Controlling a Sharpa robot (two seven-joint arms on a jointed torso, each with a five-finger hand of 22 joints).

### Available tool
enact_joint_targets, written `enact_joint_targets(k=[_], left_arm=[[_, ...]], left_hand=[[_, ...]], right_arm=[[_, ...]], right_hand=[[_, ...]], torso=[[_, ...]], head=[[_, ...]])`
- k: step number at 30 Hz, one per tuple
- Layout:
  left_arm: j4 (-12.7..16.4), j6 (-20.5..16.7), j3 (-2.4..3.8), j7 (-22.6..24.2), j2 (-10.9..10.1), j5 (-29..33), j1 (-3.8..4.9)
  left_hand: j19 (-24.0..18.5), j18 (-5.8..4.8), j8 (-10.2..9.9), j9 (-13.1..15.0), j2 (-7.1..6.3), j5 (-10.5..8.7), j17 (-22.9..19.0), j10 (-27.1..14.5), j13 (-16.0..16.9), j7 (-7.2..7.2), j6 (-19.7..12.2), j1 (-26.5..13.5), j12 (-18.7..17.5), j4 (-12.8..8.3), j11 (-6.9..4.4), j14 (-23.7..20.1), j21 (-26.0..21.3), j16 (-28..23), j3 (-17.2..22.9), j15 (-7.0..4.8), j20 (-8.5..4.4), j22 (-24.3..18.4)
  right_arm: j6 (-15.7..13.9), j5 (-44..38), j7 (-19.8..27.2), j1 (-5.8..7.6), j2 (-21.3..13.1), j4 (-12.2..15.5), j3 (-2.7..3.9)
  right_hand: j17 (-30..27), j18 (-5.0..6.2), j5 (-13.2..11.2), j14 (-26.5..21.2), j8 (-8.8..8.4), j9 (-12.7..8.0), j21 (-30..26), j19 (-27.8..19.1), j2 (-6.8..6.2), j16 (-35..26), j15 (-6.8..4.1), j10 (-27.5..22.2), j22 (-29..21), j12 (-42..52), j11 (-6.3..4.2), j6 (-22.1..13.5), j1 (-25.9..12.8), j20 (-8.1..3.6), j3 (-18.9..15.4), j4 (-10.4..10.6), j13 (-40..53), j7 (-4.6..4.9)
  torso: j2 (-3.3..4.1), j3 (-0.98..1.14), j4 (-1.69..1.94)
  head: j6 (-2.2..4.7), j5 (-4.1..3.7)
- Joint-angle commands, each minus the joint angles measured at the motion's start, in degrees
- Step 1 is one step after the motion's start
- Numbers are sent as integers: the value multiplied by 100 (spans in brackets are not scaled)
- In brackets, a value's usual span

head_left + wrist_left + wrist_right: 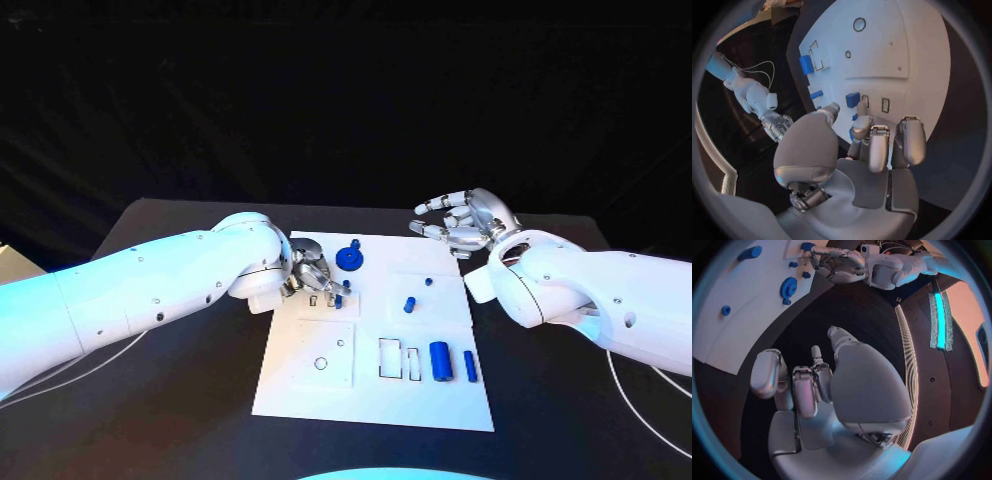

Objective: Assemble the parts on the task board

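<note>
The white task board (310,400) lies in the middle of the black table. My left hand (307,277) hovers over the board's upper left edge, fingers curled down. In the left wrist view a small blue part (854,117) sits between its thumb and a finger, beside another blue piece (852,99) by two small slots. A round blue part (349,259) stands just right of that hand. My right hand (464,222) hovers past the board's upper right corner, fingers apart and holding nothing. Further blue parts (410,305) lie mid-board, and a blue block (440,362) sits lower right.
A blue bar (470,366) lies next to the block, near the board's right edge. The board's lower left carries a raised square with a small hole (320,362). Bare black table (173,400) surrounds the board. The right wrist view shows the board (729,340) and my left hand (839,265).
</note>
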Motion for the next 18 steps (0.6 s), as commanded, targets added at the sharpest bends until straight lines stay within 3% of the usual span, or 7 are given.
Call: enact_joint_targets(k=[1,13,18], left_arm=[[-40,173,-8,-26,59,-21,11],[-192,249,-31,-19,165,12,10],[-241,309,-37,-14,207,36,10]], left_hand=[[-1,-46,37,11,-21,-3,1063,6,-8,-12,-44,-25,-35,-13,-30,451,-23,-29,-37,-44,-34,4],[-2,-47,69,127,46,-1,1068,-4,2,-11,-105,170,-37,-24,-31,451,-25,-30,-11,-45,-37,9],[1,-48,77,186,86,0,1075,-11,3,-9,-131,300,-40,-32,-30,453,-23,-29,32,-44,-37,18]], right_arm=[[102,-39,-37,2,14,-5,2],[121,-42,-57,1,33,-21,2],[118,-42,-58,1,43,-24,2]], right_hand=[[1028,45,34,481,38,8,18,32,-18,-30,-9,2,106,9,0,-37,8,-1,5,27,718,3],[1021,46,38,479,39,8,10,30,-14,-33,-9,4,101,11,0,-38,7,-2,7,29,719,3],[1010,46,45,476,43,9,10,32,-7,-39,-10,6,101,11,-1,-36,7,-3,13,33,719,3]], torso=[[10,-3,-7],[-2,-1,9],[-1,1,-8]], head=[[6,-6],[-30,-20],[-27,-4]])
